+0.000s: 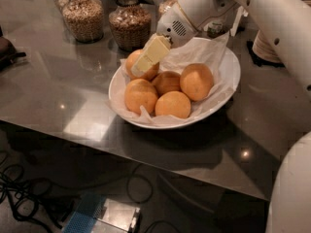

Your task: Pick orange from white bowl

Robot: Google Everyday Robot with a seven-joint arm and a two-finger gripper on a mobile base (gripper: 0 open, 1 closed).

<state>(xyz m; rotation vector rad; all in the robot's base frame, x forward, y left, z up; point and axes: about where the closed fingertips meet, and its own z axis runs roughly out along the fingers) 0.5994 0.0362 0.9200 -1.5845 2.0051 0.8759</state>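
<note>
The white bowl [232,84] stands on the grey table, lined with crinkled white paper, and holds five oranges. My gripper [148,58] reaches in from the upper right. It lies across the back-left orange [132,60] and hides part of it. The other oranges lie at the front left [140,95], front middle [173,105], right [196,81] and centre [166,81]. My white arm [252,8] crosses above the bowl's far side.
Two glass jars of grain or nuts [83,16] [129,24] stand behind the bowl to the left. A stack of small dishes [265,46] sits at the right behind my arm. A dark object [7,50] is at the left edge. Cables lie on the floor below the table's front edge.
</note>
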